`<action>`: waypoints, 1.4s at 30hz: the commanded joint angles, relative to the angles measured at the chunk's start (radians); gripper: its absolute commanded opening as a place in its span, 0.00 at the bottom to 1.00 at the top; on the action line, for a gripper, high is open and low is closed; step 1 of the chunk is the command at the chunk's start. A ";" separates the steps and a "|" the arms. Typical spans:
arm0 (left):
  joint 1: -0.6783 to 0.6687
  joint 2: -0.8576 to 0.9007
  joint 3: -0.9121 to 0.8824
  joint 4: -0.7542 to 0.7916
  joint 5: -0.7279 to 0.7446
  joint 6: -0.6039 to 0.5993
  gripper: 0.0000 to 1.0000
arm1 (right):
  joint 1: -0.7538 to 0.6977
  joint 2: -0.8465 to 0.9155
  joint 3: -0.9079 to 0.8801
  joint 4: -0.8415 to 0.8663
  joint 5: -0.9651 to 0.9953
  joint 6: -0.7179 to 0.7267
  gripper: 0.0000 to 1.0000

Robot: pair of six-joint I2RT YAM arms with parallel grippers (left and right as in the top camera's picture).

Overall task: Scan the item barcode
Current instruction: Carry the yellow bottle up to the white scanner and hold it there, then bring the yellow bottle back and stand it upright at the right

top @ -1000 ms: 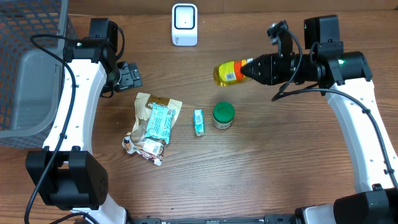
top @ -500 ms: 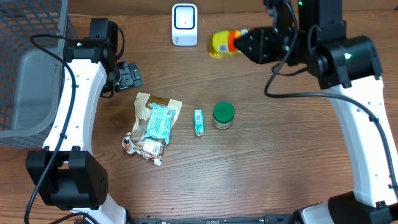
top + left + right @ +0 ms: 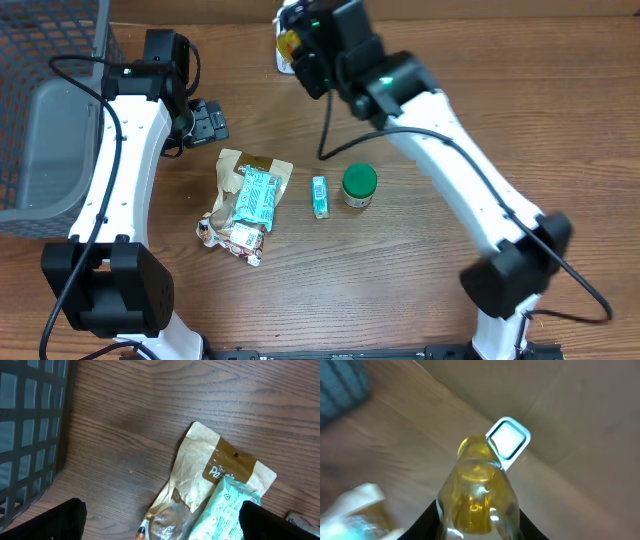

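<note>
A clear bottle of yellow liquid (image 3: 477, 485) is held by my right gripper (image 3: 477, 522), which is shut on its body. In the overhead view only a yellow patch of the bottle (image 3: 287, 42) shows beside the right gripper (image 3: 306, 50). The bottle's far end sits right in front of the white scanner (image 3: 508, 440), which stands at the table's back edge and is mostly covered by the arm overhead (image 3: 284, 66). I cannot make out a barcode. My left gripper (image 3: 207, 122) stands open and empty at the left, above the brown bag (image 3: 210, 462).
A brown snack bag with a teal packet on it (image 3: 248, 195), a small teal pack (image 3: 319, 196) and a green-lidded jar (image 3: 359, 185) lie mid-table. A grey wire basket (image 3: 50, 110) fills the left edge. The right arm stretches diagonally across the table's right half.
My right arm has swung left and toward the back, carrying the bottle from the right-centre of the table to the scanner. The left arm has not moved.
</note>
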 commanded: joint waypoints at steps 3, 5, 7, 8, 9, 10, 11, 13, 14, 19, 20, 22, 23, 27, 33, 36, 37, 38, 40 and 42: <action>-0.005 0.001 0.016 0.001 -0.013 0.012 1.00 | 0.009 0.077 0.017 0.125 0.124 -0.316 0.03; -0.005 0.001 0.016 0.001 -0.013 0.012 1.00 | 0.008 0.109 0.017 0.173 0.124 -0.367 0.04; -0.005 0.001 0.016 0.001 -0.013 0.012 1.00 | 0.003 0.138 0.017 0.228 0.124 -0.412 0.03; -0.005 0.001 0.016 0.001 -0.013 0.012 1.00 | 0.002 0.148 0.017 0.250 0.125 -0.426 0.04; -0.005 0.001 0.016 0.001 -0.013 0.012 1.00 | -0.001 0.163 0.017 0.284 0.131 -0.443 0.04; -0.005 0.001 0.016 0.001 -0.013 0.012 1.00 | -0.004 0.173 0.016 0.312 0.132 -0.457 0.04; -0.005 0.001 0.016 0.001 -0.013 0.012 1.00 | -0.008 0.183 0.016 0.339 0.132 -0.471 0.04; -0.005 0.001 0.016 0.001 -0.013 0.012 1.00 | -0.014 0.205 0.016 0.396 0.133 -0.477 0.04; -0.005 0.001 0.016 0.001 -0.013 0.012 1.00 | -0.016 0.215 0.016 0.426 0.133 -0.477 0.04; -0.005 0.001 0.016 0.001 -0.013 0.012 1.00 | -0.035 0.262 0.016 0.539 0.139 -0.507 0.04; -0.005 0.001 0.016 0.001 -0.013 0.012 1.00 | -0.042 0.274 0.016 0.560 0.139 -0.528 0.04; -0.005 0.001 0.016 0.001 -0.013 0.012 1.00 | -0.052 0.292 0.016 0.579 0.138 -0.553 0.04; -0.005 0.001 0.016 0.001 -0.013 0.012 1.00 | -0.055 0.298 0.016 0.585 0.139 -0.560 0.04; -0.005 0.001 0.016 0.001 -0.013 0.012 1.00 | -0.065 0.342 0.016 0.632 0.139 -0.622 0.04; -0.005 0.001 0.016 0.001 -0.013 0.012 1.00 | -0.070 0.404 0.016 0.743 0.139 -0.736 0.04; -0.005 0.001 0.016 0.001 -0.013 0.012 1.00 | -0.071 0.420 0.016 0.787 0.142 -0.766 0.04; -0.005 0.001 0.016 0.001 -0.013 0.012 1.00 | -0.071 0.423 0.016 0.800 0.142 -0.766 0.04; -0.005 0.001 0.016 0.001 -0.013 0.012 0.99 | -0.071 0.430 0.016 0.812 0.138 -0.766 0.04; -0.005 0.001 0.016 0.001 -0.013 0.012 1.00 | -0.071 0.441 0.016 0.844 0.139 -0.766 0.04; -0.005 0.001 0.016 0.001 -0.013 0.012 1.00 | -0.071 0.453 0.016 0.850 0.138 -0.766 0.04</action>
